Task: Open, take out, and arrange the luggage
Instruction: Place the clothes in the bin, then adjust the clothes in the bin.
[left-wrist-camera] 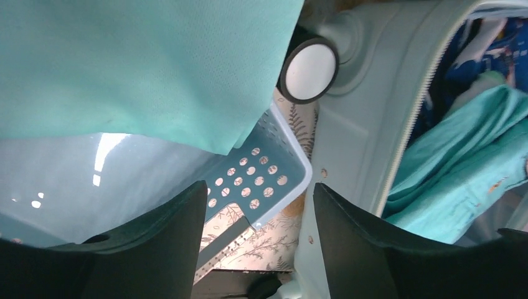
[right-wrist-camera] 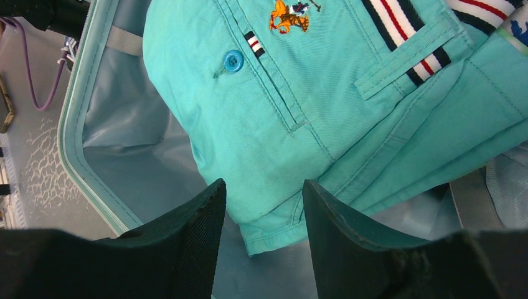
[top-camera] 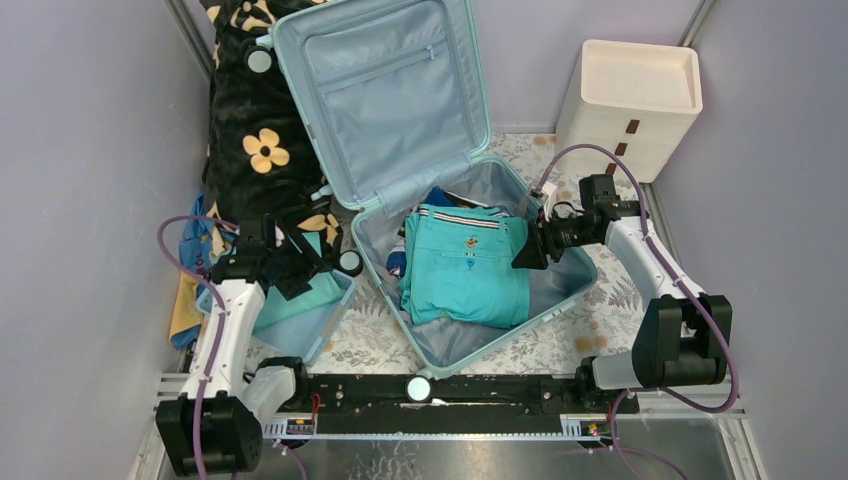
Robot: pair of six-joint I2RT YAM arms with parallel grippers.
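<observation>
We see one luggage (top-camera: pixel 380 110) lying open mid-table, lid raised, a floral blanket (top-camera: pixel 255 130) at its left. Folded turquoise shorts (top-camera: pixel 465 275) lie in its base. One basket (top-camera: pixel 322 338) near its left side holds a teal cloth (left-wrist-camera: pixel 143 62). One drawer unit (top-camera: pixel 628 105) stands back right. The left gripper (left-wrist-camera: pixel 260 187) hangs wide and empty over the basket. The right gripper (right-wrist-camera: pixel 263 184) is parted above the shorts, gripping nothing.

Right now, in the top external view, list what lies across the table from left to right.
small blue basket → teal shorts inside the open luggage → right gripper → cream drawer unit
</observation>
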